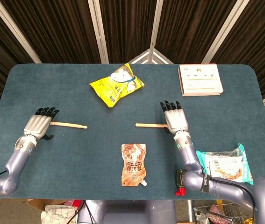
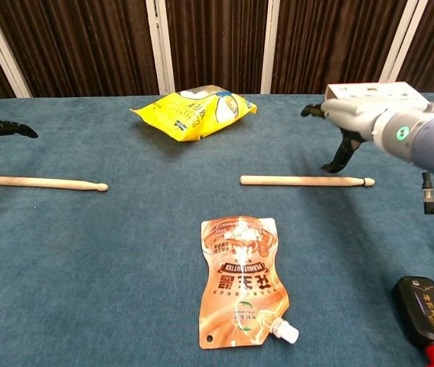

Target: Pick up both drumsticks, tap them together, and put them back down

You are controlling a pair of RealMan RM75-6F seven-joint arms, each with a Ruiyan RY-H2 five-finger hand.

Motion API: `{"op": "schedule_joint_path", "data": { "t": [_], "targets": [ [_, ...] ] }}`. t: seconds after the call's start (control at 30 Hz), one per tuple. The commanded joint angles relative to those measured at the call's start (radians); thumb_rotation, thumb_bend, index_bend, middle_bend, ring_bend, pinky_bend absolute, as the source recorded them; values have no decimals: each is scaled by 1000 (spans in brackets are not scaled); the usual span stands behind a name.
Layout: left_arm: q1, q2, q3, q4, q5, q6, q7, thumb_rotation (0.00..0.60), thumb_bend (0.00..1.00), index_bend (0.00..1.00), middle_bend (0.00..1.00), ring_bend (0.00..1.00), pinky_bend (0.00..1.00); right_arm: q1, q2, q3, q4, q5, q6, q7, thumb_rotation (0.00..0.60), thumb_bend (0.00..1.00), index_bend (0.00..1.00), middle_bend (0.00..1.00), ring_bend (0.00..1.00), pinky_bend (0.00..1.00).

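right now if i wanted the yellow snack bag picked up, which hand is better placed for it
Probably the right hand: open, above its released drumstick, nearer the table's middle than the left hand at the far left edge. The yellow snack bag lies centre-back, a shorter reach from the right.

Lab/demo rig: teal felt table [image 1: 76,154], dark curtain backdrop [image 1: 127,28].

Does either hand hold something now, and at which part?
Nothing is held. The left hand and right hand are open above the table; the left drumstick and right drumstick lie flat.
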Motion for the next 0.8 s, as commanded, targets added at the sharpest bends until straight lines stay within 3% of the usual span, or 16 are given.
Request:
{"op": "schedule_joint_path", "data": {
  "t": [0.03,0.2,0.33,0.43,0.63,0.8],
  "targets": [
    [98,220,-48,-305,13,63,-176,600,298,32,0,0,0,-54,85,14,-115,-54,80,63,600,247,1,40,94,0],
    [216,366,-13,-428,222,164,-329,600,255,31,0,0,0,-102,144,-2,-163,-97,137,99,600,232,0,20,94,0],
    [308,431,47,-442,359,284,-360,600,252,31,0,0,0,-149,167,-40,-160,-188,219,122,600,233,0,18,94,0],
    [378,439,84,-417,427,396,-350,600,251,31,0,0,0,-196,178,-90,-137,-282,278,164,600,233,0,18,94,0],
    [479,417,172,-328,550,518,-367,600,251,31,0,0,0,-302,221,-173,-136,-428,372,292,600,233,0,17,86,0],
    [542,387,203,-262,597,613,-346,600,251,31,0,0,0,-381,280,-232,-161,-553,458,377,600,233,0,16,81,0]
  ]
}}
